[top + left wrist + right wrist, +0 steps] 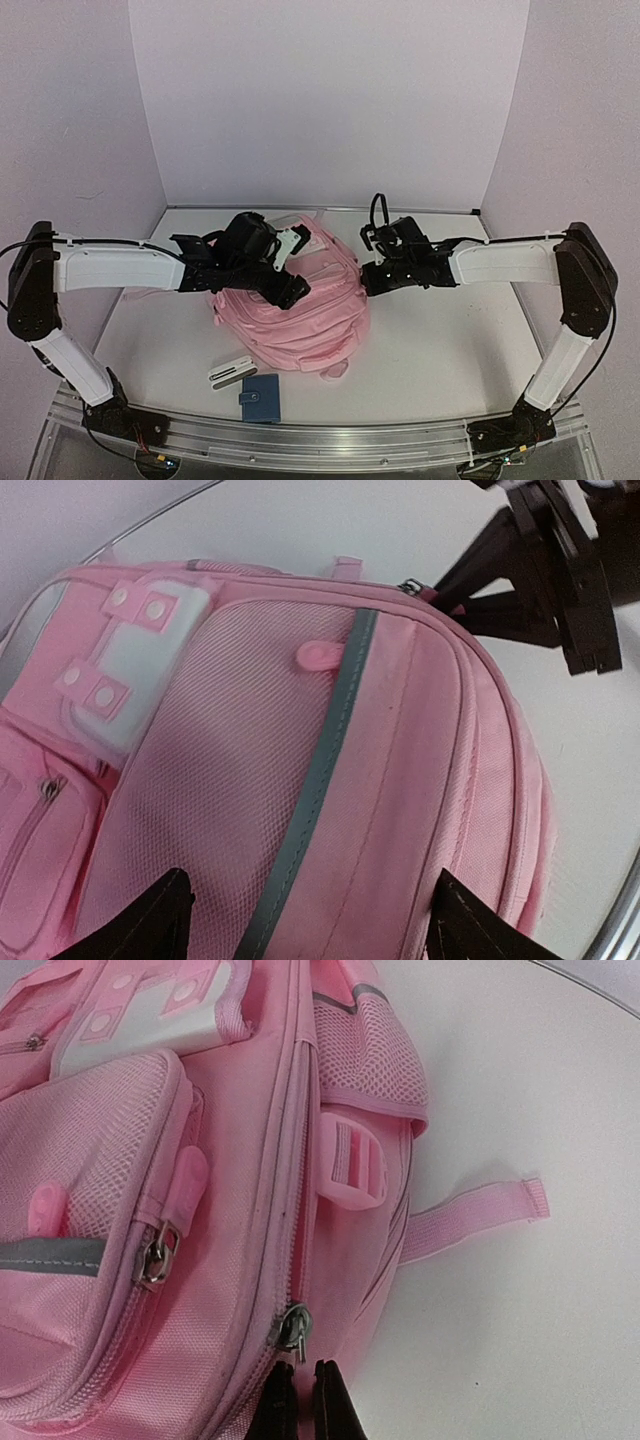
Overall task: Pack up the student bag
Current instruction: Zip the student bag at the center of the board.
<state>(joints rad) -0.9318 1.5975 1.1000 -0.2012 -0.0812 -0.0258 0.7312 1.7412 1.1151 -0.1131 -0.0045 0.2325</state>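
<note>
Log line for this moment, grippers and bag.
left gripper: open over student bag | right gripper: shut at zipper pull | blue wallet: unpacked

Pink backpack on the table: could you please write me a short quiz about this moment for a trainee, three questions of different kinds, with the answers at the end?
1. True or false: the left gripper is shut above the pink backpack.
2. Where is the small blue wallet? A) on the table, between the backpack and the near edge; B) on top of the backpack; C) inside an open pocket.
3. Which gripper has its fingers closed just beside a metal zip slider?

Key: 1 false, its jaws stand open. 2 A. 3 the right gripper.
</note>
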